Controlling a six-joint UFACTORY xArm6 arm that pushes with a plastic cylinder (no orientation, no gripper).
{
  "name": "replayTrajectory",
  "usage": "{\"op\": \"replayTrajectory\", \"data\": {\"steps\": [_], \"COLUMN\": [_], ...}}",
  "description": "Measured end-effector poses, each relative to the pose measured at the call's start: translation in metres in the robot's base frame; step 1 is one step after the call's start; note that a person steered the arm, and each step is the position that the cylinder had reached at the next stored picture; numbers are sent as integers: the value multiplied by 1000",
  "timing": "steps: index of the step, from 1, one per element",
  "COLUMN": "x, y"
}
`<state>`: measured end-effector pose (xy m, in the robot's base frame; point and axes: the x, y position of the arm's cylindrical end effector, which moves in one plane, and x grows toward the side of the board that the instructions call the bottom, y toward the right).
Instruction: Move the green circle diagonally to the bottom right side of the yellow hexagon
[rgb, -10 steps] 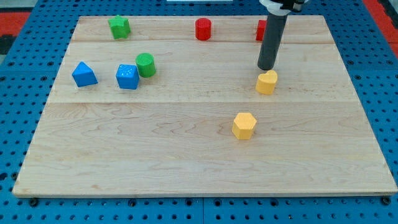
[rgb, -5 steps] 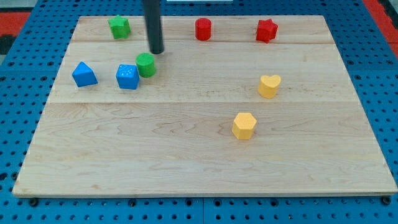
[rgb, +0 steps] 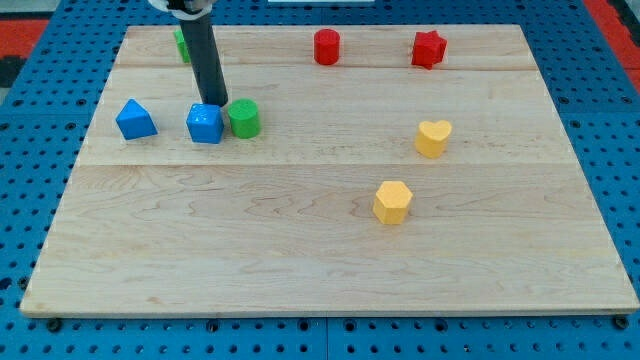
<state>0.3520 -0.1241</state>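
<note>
The green circle (rgb: 243, 118) sits on the wooden board (rgb: 300, 250) at the upper left, just to the right of a blue cube (rgb: 204, 124). The yellow hexagon (rgb: 393, 202) lies right of the board's middle, far to the lower right of the green circle. My tip (rgb: 214, 104) stands just above the blue cube's top edge, close to the upper left of the green circle.
A blue triangular block (rgb: 135, 119) lies left of the cube. A green block (rgb: 181, 43) is partly hidden behind the rod at the top left. A red cylinder (rgb: 327, 46) and a red star-like block (rgb: 429, 48) sit along the top. A yellow heart (rgb: 432, 138) lies above the hexagon.
My rod swept from the yellow heart at the right across to the left. The green circle has shifted a little down and right, now level with the blue cube.
</note>
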Motion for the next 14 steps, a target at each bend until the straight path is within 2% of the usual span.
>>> {"op": "replayTrajectory", "data": {"steps": [1,2,3,4,6,7,10,11,13,14], "x": [11,40,10,2,73,77,78,112,129,129], "y": [83,114,51,11,100,107,94,89,123,66]}}
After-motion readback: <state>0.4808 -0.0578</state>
